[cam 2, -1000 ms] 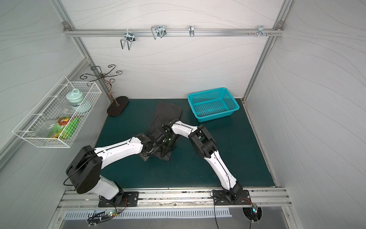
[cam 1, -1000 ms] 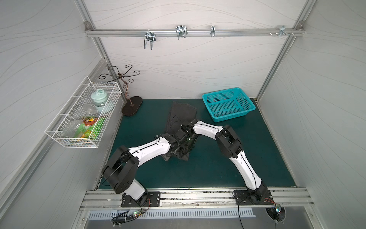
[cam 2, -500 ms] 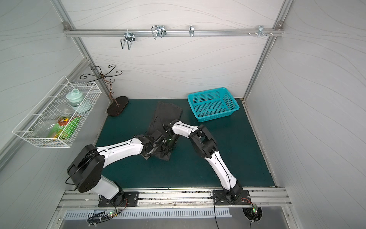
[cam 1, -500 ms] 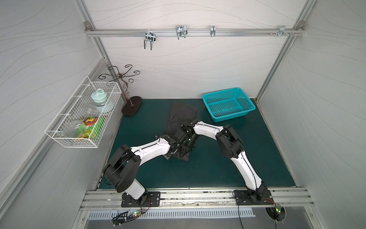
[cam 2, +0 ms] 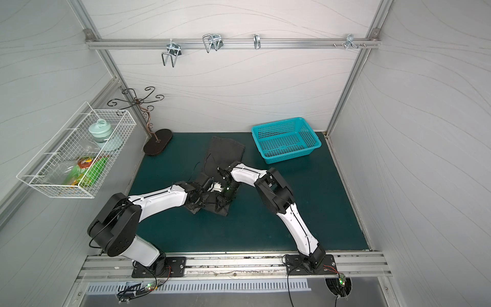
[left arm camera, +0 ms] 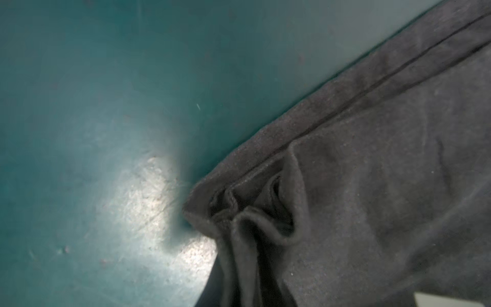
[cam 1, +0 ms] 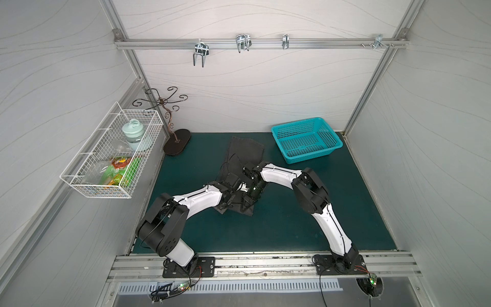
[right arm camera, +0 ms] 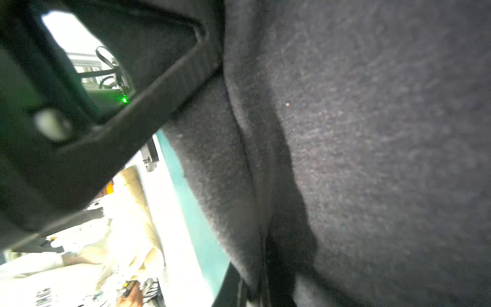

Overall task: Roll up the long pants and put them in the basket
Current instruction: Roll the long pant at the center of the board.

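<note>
The long pants [cam 1: 244, 152] [cam 2: 225, 151] are dark charcoal grey and lie folded into a narrow strip on the green mat [cam 1: 292, 226], running from the back toward the middle. Both arms meet over the strip's near end. My left gripper [cam 1: 225, 206] [cam 2: 198, 205] is shut on a bunched corner of the pants [left arm camera: 372, 186]; the cloth gathers into folds and hides the fingers. My right gripper [cam 1: 245, 205] [cam 2: 220, 204] is beside it, shut on the same near edge, where the pants [right arm camera: 372, 133] fill the right wrist view.
A teal plastic basket [cam 1: 305, 141] [cam 2: 285, 141] stands at the back right of the mat. A dark metal stand [cam 1: 176, 143] is at the back left. A white wire basket [cam 1: 111, 156] with several items hangs on the left wall. Hooks hang from the rail above.
My left gripper has closed on the near corner of the pants. Both arms have barely shifted, and the right gripper stays shut.
</note>
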Robot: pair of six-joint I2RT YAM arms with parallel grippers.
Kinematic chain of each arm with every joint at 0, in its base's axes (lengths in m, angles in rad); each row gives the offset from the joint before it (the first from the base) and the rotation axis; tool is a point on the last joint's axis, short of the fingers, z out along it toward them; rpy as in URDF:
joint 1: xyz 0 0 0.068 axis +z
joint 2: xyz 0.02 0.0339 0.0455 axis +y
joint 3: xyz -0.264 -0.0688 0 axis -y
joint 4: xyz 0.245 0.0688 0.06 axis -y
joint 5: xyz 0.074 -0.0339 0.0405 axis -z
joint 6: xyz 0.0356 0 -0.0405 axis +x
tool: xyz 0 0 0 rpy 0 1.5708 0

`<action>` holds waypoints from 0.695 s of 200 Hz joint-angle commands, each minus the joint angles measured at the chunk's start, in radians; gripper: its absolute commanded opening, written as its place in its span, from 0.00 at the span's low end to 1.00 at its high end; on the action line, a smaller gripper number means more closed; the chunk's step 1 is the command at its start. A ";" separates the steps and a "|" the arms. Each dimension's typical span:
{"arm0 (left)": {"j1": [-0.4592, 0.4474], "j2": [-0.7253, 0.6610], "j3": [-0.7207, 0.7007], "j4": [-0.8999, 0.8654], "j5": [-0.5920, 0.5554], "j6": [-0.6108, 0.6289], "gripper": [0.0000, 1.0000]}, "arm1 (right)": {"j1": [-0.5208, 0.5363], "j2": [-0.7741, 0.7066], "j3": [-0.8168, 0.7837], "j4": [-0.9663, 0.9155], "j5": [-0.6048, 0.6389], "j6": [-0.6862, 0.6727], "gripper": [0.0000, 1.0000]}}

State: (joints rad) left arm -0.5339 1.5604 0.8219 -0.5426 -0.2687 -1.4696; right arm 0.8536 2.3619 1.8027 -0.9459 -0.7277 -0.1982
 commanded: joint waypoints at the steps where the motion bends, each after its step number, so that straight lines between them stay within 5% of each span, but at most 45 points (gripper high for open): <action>1: 0.059 0.021 -0.008 -0.030 -0.078 0.049 0.00 | 0.019 -0.037 -0.062 -0.157 0.085 -0.025 0.10; 46: 0.101 0.086 0.044 -0.020 -0.049 0.097 0.00 | 0.017 -0.106 -0.107 -0.152 0.118 -0.033 0.42; 139: 0.156 0.191 0.108 0.015 0.016 0.135 0.00 | 0.018 -0.347 -0.312 0.006 0.280 0.063 0.50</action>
State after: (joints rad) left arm -0.4046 1.6806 0.9482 -0.5602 -0.2314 -1.3525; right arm 0.8646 2.1071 1.5425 -0.9695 -0.5224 -0.1955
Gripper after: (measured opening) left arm 0.117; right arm 0.503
